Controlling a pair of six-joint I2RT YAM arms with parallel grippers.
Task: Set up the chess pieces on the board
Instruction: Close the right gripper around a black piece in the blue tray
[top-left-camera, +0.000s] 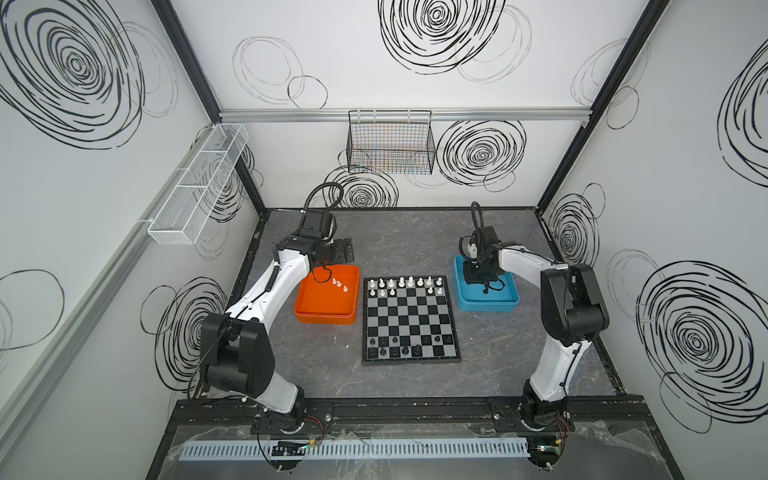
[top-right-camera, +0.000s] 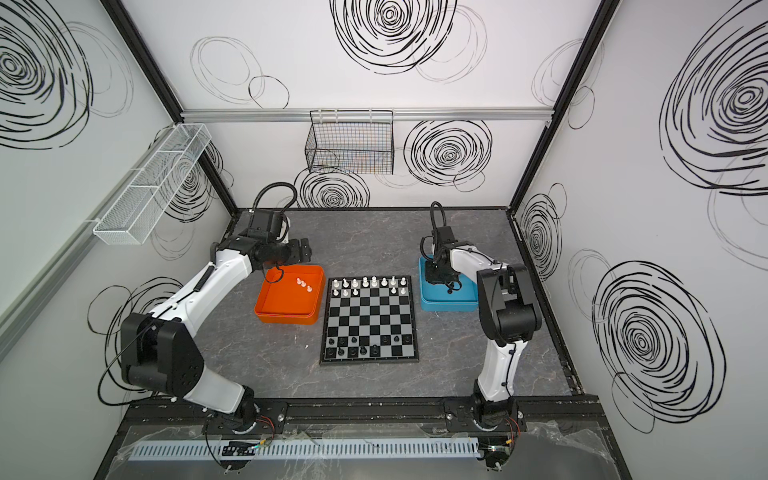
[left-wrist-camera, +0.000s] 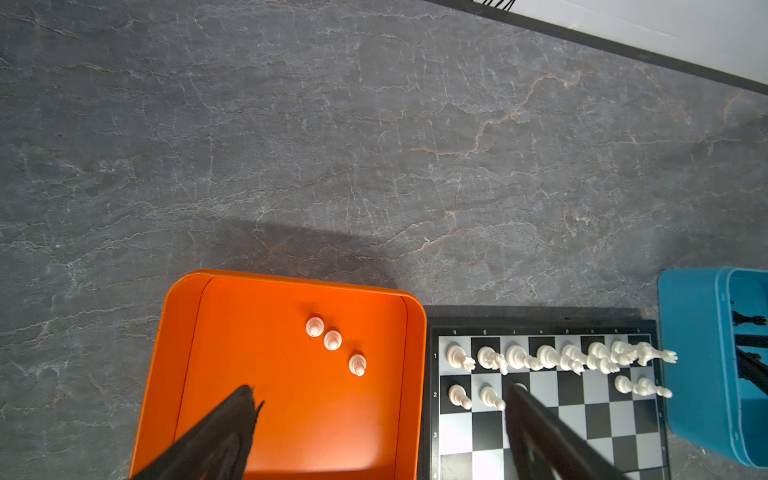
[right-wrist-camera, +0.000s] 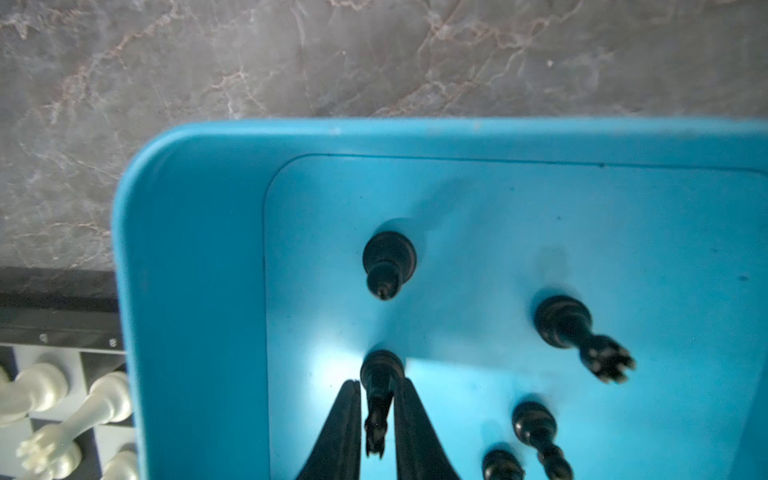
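Where the chess pieces stand: white chess pieces (top-left-camera: 410, 282) fill the far row of the board (top-left-camera: 409, 320) and part of the next row, with a gap mid-row. Black chess pieces (top-left-camera: 405, 345) stand in the two near rows, several squares there still bare.
Board: flat in the middle of the desk (top-left-camera: 415, 245), between the two trays.
Spare white: three white pawns (left-wrist-camera: 332, 340) stand upright in a slanting line inside the orange tray (top-left-camera: 324, 319), which sits just beside the board's far left corner.
Spare black: four dark pieces (right-wrist-camera: 388, 259) stand upright on the floor of the blue tray (right-wrist-camera: 187, 249), to the right of the board's far end.
Right tool (right-wrist-camera: 379, 381): down inside the blue tray, pinching the stem of a fifth black piece (right-wrist-camera: 381, 365); what kind of piece it is cannot be told.
Left tool (left-wrist-camera: 382, 388): spread wide and empty, above the far side of the orange tray.
Surface: dark grey marbled desk with pale and rust-coloured veins, a black border round it.
Room: white walls (top-left-camera: 332, 62) scribbled with black spirals, black corner posts and an aluminium rail.
Fixtures: a white mesh basket (top-left-camera: 199, 183) hangs on the left wall and a black wire basket (top-left-camera: 390, 145) on the back wall; a white slotted duct (top-left-camera: 353, 449) runs along the front.
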